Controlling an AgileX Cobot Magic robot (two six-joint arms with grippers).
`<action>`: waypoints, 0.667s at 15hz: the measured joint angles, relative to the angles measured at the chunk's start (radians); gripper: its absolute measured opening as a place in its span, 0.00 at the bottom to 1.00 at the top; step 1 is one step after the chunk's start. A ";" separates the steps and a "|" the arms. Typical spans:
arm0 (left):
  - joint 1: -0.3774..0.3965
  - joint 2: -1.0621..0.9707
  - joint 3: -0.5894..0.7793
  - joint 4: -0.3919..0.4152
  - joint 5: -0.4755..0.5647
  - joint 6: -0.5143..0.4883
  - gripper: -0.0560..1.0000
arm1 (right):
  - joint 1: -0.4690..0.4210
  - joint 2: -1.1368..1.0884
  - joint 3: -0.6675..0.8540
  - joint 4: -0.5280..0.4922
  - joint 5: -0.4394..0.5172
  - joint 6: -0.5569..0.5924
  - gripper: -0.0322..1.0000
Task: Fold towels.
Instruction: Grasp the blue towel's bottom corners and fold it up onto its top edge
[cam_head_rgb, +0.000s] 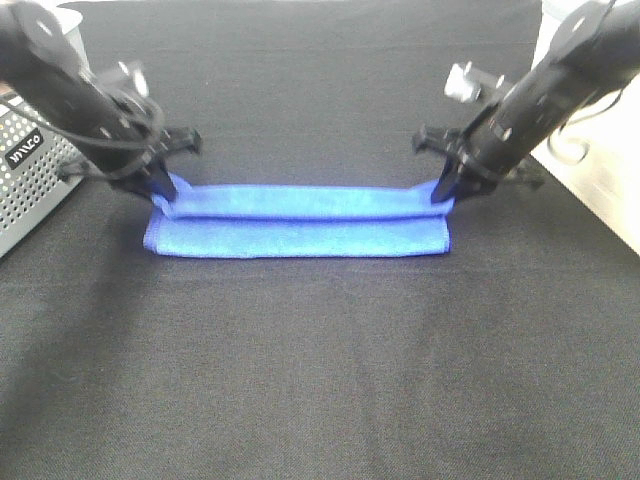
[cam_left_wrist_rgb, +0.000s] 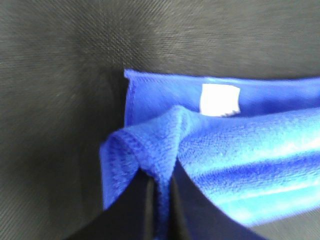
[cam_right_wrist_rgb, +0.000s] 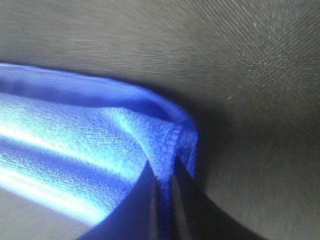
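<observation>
The blue towel (cam_head_rgb: 298, 228), on the black cloth (cam_head_rgb: 320, 380), is being pinched at both far corners by the left gripper (cam_head_rgb: 162, 190) and right gripper (cam_head_rgb: 442, 190); level, matched travel toward the near edge is advised

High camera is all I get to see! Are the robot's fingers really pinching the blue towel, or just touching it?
Observer: Really pinching. The left wrist view shows the left gripper with a raised fold of the blue towel squeezed between its fingers.
Operator: And the other side?
Observer: Same there. The right wrist view shows the right gripper shut on the towel's stitched edge.
Operator: Is there anything on the towel I can't see?
Observer: Yes, a small white label sits on the flat layer, close to the corner the left gripper holds.
</observation>
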 joint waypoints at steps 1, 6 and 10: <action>0.000 0.025 -0.019 -0.004 0.007 0.001 0.23 | -0.001 0.016 0.000 0.001 -0.005 0.000 0.18; 0.002 0.037 -0.060 0.008 0.013 0.016 0.73 | -0.001 0.013 -0.003 0.016 0.015 0.000 0.78; 0.005 0.037 -0.060 0.040 0.040 0.015 0.77 | -0.001 -0.026 -0.003 -0.014 0.080 0.000 0.82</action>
